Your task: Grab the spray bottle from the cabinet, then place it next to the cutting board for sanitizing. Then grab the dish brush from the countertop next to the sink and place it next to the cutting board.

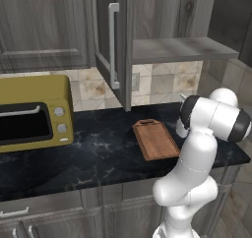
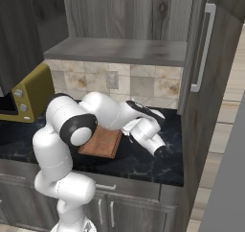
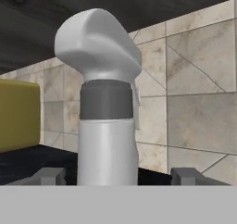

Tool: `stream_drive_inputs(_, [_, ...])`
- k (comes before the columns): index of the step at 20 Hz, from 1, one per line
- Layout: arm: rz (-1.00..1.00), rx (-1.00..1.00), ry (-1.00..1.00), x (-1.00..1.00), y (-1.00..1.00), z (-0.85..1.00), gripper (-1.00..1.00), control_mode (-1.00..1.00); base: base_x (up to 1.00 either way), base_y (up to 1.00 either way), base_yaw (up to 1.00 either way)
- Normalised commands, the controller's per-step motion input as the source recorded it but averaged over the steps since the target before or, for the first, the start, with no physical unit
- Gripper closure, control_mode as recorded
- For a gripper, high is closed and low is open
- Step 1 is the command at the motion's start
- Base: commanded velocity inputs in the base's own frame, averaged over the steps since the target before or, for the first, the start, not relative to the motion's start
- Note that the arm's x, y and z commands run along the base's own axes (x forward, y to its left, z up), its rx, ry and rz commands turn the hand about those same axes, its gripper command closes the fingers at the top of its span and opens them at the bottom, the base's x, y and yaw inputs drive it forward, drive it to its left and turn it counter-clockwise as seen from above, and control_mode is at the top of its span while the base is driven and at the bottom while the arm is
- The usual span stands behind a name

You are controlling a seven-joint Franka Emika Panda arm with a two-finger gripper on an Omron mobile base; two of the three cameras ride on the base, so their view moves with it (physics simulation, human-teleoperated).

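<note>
The spray bottle (image 3: 107,126) stands upright on the countertop (image 1: 98,153) (just beside the cutting board (image 1: 155,139)). The gripper (image 3: 120,174) fingers are spread clear of its sides. The dish brush step appears not yet done.

The arm bends low and forward, gripper (image 3: 115,176) fingers spread wide apart.

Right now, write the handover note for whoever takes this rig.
End effector: fingers spread either side of the spray bottle, which stands upright between them; it looks just released.
Spray bottle: on the countertop, near the cutting board, on its right.
Cabinet: door open, shelf bare where visible.
Done: bottle apparently placed.
Left: back the end effector off, fetch the dish brush, set it beside the board.
</note>
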Motion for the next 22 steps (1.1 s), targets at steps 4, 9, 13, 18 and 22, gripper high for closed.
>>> stream_drive_inputs(4, [0.00,0.00,0.00,-0.06,0.00,0.00,-1.00,-1.00,0.00,0.00,0.00])
stream_drive_inputs(9, [0.00,0.00,-0.01,-0.24,0.00,0.00,-1.00,-1.00,0.00,0.00,0.00])
stream_drive_inputs(13, [0.00,0.00,-0.01,-0.35,0.00,0.00,-1.00,-1.00,0.00,0.00,0.00])
stream_drive_inputs(18, [0.00,0.00,-0.07,-0.40,0.00,0.00,-1.00,-1.00,0.00,0.00,0.00])
stream_drive_inputs(22, [0.00,0.00,-0.19,-0.64,0.00,0.21,-1.00,-1.00,0.00,0.00,0.00])
